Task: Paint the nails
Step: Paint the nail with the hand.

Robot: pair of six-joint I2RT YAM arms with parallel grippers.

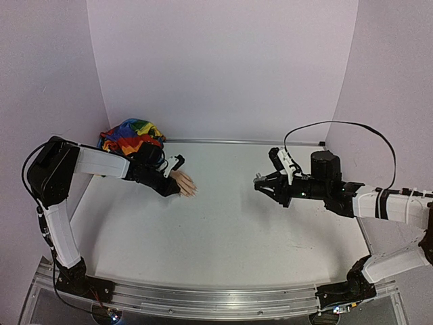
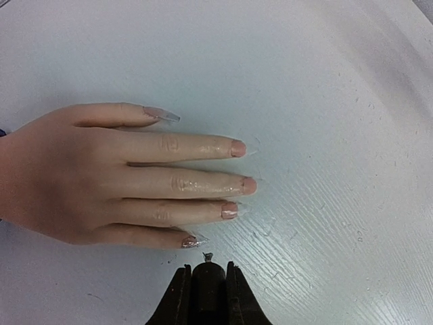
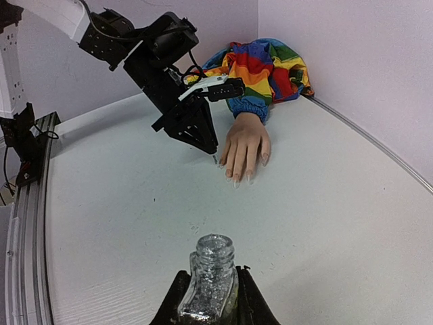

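The pale fake hand [image 2: 81,183] lies palm down on the white table, with its rainbow sleeve [image 1: 132,135] bunched at the back left corner. Its nails point away from the sleeve; the little-finger nail [image 2: 193,240] glitters, and the ring-finger nail [image 2: 230,210] shows a wet shine. My left gripper [image 2: 207,268] is shut on a dark brush cap, whose small brush tip [image 2: 208,256] hovers just beside the little-finger nail. My right gripper [image 3: 210,274] is shut on an open bottle [image 3: 208,291] of silver glitter polish, held above mid-table well to the right of the hand [image 1: 184,184].
Pale walls enclose the table at the back and both sides. A metal strip [image 1: 243,142] runs along the back edge, and a metal rail [image 1: 203,298] carries both arm bases at the near edge. A black cable [image 1: 338,125] loops over the right arm.
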